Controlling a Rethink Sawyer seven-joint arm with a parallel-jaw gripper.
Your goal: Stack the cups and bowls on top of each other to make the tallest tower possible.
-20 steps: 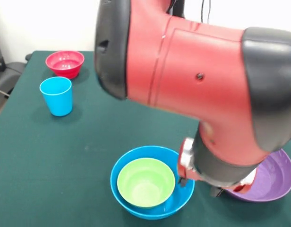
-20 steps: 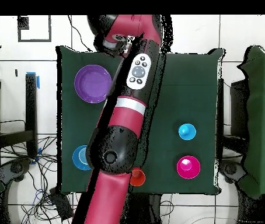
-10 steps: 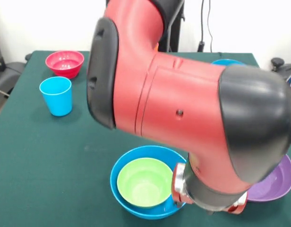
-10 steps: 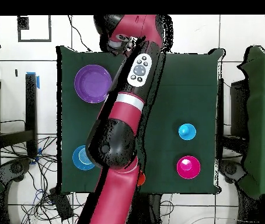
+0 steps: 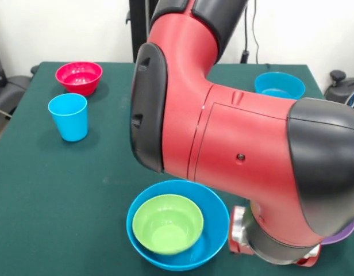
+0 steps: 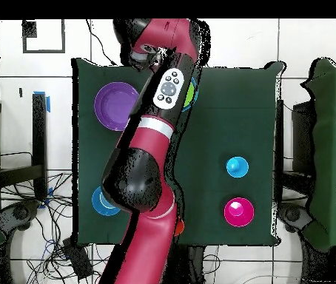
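A lime green bowl sits inside a big blue bowl at the table's near middle. The green one peeks out beside the arm in the overhead view. My gripper is at the blue bowl's right rim, mostly hidden under the red wrist. A purple bowl lies beside it, showing only as a sliver in the front view. A light blue cup stands upright at the left. A hot pink bowl is behind it. A second blue bowl is at the far right.
The arm's big red and black links cover the table's middle and right. A small red piece shows by the arm's base in the overhead view. The green table has cables and tiled floor around it.
The arm has swung, toward the right in the front view. The blue bowl with the green bowl in it has shifted slightly the other way and looks larger. The purple bowl is more hidden.
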